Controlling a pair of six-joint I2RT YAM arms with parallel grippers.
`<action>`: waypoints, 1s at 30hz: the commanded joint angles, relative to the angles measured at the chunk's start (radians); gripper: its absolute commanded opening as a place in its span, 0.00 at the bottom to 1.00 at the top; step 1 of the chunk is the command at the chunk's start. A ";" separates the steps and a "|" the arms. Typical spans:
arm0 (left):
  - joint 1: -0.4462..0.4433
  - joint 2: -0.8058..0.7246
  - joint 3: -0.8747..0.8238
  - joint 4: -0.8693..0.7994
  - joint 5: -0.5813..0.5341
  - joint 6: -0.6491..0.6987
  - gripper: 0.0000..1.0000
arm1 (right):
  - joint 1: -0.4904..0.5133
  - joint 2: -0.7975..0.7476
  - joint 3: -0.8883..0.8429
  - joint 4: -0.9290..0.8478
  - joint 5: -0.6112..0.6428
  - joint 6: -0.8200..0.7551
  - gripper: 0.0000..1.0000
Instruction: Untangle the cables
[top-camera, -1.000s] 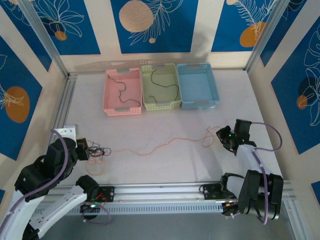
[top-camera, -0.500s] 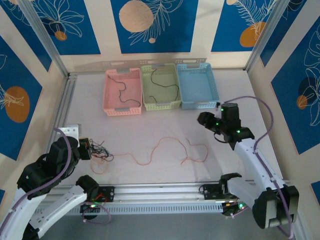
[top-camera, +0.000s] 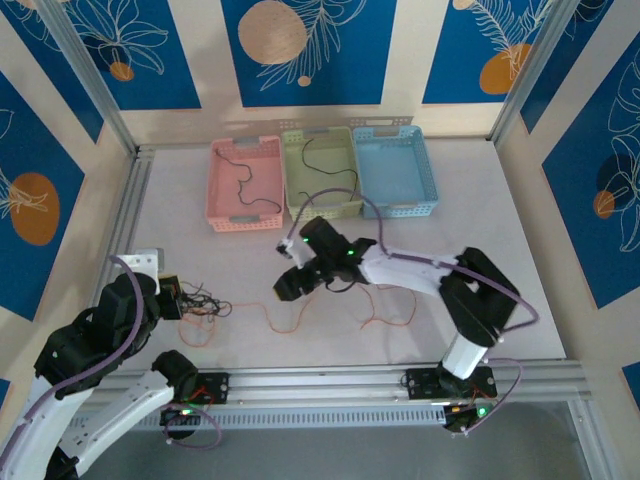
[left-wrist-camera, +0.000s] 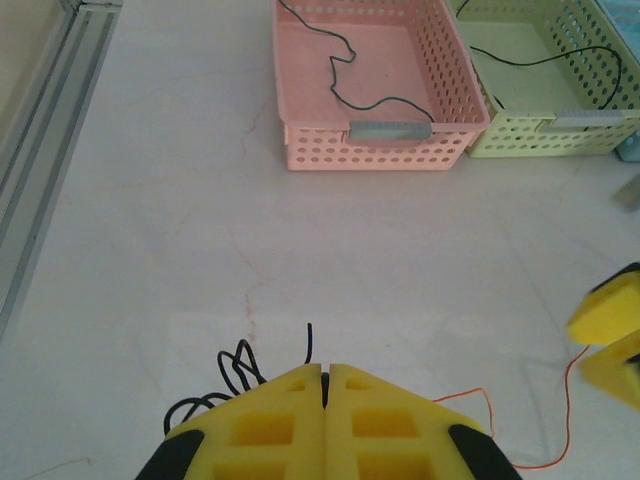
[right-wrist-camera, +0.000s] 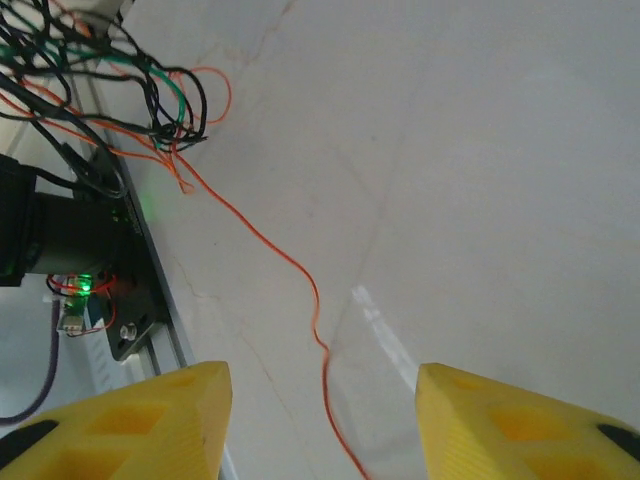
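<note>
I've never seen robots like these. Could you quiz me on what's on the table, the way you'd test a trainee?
1. True or false: the left gripper is shut on the tangle of cables.
2. What colour is the cable running between the open fingers of the right gripper? A black, B orange, C green.
3. How many baskets hold a black cable?
Key: 1 true. 2 B, the orange cable. 3 two, the pink basket and the green basket.

left hand (left-wrist-camera: 325, 373): clamped on black cables (left-wrist-camera: 237, 366) | pink basket (left-wrist-camera: 330, 150): well ahead
</note>
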 joint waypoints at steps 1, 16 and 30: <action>-0.001 -0.011 -0.007 0.030 0.007 0.013 0.00 | 0.050 0.095 0.082 -0.009 -0.063 -0.088 0.53; 0.000 -0.015 -0.010 0.033 0.008 0.013 0.00 | 0.100 0.299 0.252 -0.068 -0.064 -0.125 0.43; 0.001 -0.023 -0.010 0.030 0.002 0.011 0.00 | -0.175 0.029 -0.082 0.192 0.103 0.180 0.00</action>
